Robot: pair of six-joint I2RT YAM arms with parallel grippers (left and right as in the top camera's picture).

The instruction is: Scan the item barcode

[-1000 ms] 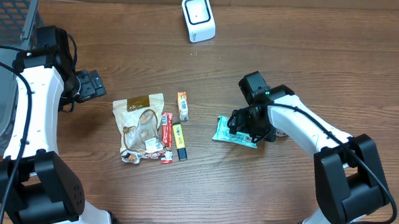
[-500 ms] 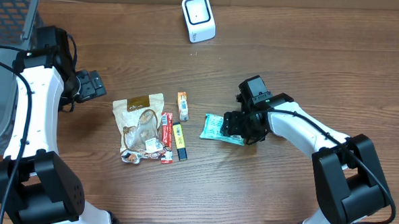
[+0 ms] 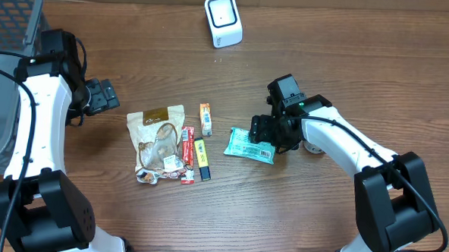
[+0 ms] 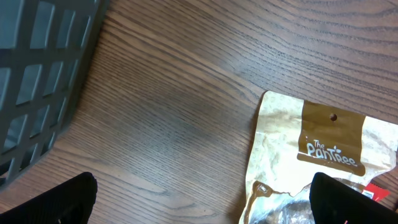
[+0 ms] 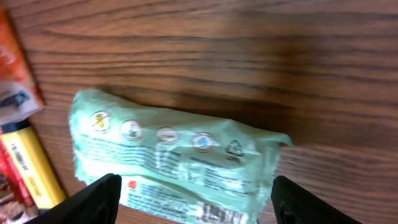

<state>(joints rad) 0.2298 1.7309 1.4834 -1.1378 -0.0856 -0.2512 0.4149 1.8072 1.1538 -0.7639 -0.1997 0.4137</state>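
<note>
Brown wood-grain table (image 3: 364,56) under even light — grey mesh basket (image 3: 5,25) at its left edge.

The brown wooden surface (image 3: 349,63) carried a loose cluster of goods near its middle. A tan snack pouch (image 3: 157,138) lay flat, with a red packet (image 3: 187,151) touching its right edge and a yellow bar (image 3: 201,157) just beside that. A small orange packet (image 3: 205,117) lay just above the bar. To the right, apart from them, lay a green packet (image 3: 249,144), printed side up. A white scanner (image 3: 223,19) stood near the far edge, and a grey basket (image 3: 9,25) at the far left corner.
</note>
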